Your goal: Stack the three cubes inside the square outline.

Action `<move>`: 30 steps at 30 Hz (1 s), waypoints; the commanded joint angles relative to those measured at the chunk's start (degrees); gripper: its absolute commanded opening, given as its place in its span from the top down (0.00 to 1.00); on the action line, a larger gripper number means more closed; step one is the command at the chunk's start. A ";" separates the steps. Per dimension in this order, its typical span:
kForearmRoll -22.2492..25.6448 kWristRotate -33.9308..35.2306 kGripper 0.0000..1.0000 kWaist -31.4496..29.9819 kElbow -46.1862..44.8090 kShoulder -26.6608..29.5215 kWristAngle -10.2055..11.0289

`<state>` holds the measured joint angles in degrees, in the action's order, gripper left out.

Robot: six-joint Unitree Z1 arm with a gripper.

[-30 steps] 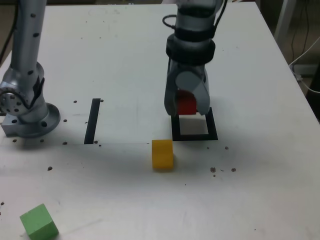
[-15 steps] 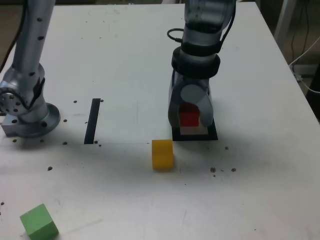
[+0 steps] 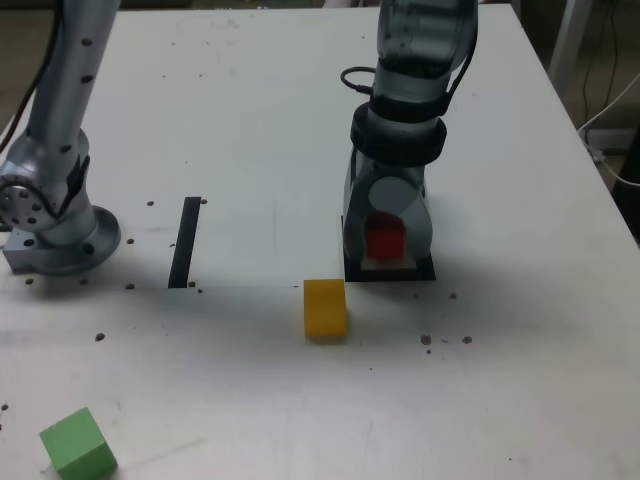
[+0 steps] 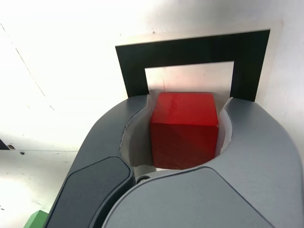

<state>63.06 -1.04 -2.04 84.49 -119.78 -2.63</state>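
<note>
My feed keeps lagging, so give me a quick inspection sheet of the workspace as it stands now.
Surface: white table, scattered dark specks.
Job's things: red cube between the jaws, low over the square outline; yellow cube just outside it, towards the exterior view's left; green cube at the near left corner.
Clutter: thin black strip.
Grippers: gripper shut on the red cube.
Cables: black cable on the arm; cables off the table's right edge.
Surroundings: arm base on the table at the exterior view's left.
</note>
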 commanded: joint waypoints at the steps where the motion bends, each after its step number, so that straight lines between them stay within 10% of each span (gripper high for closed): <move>1: -0.17 -0.02 0.64 0.19 -0.13 -0.42 0.07; 9: -0.60 -0.36 0.06 0.26 -0.99 -0.48 -0.09; 30: 1.07 2.61 0.01 -0.52 -6.03 9.60 4.06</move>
<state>63.66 1.10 -1.96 78.81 -111.33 1.32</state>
